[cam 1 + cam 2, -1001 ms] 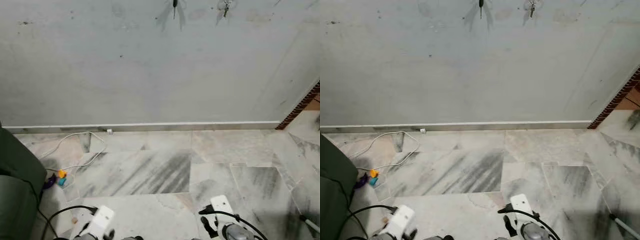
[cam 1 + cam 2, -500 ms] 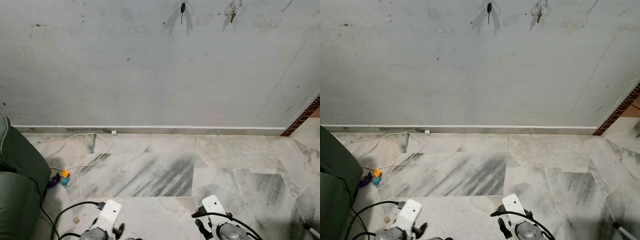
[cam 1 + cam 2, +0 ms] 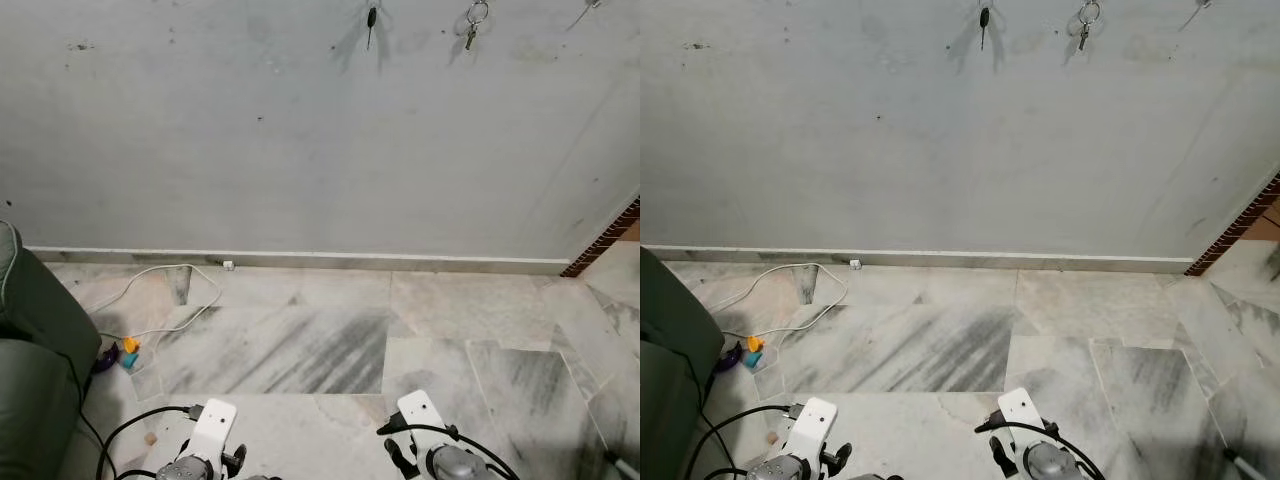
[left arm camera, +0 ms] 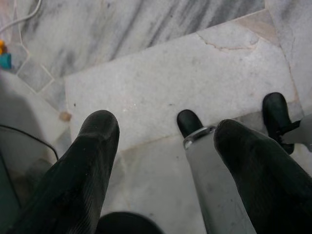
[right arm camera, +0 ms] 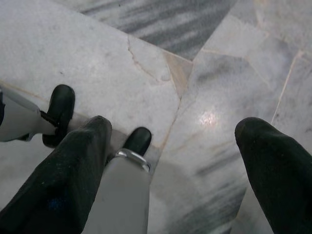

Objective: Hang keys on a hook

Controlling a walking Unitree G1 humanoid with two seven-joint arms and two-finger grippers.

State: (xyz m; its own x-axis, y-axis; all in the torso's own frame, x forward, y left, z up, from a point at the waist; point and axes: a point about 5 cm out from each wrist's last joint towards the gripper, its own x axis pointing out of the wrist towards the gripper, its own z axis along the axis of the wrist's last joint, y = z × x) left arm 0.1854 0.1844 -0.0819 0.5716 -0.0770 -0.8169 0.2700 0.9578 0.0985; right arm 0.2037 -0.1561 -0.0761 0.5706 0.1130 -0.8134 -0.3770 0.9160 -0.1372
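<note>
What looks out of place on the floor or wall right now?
A loose white cable sprawls across the marble floor by the baseboard, with small orange and blue toys beside the dark green sofa. The floor tiles look cracked and smudged grey. Nothing is spilled.

High on the wall, the keys (image 3: 472, 22) on a ring are too small to count, and the hook they hang from cannot be made out. Beside them a dark key (image 3: 371, 18) is just a tiny shape. At the top right corner a thin thing (image 3: 588, 10) is cut off by the edge. The green sofa (image 3: 35, 380) is cut off at the left side. The small toys (image 3: 126, 352) on the floor beside it are too tiny to name. Both arms are cut off at the bottom edge.
</note>
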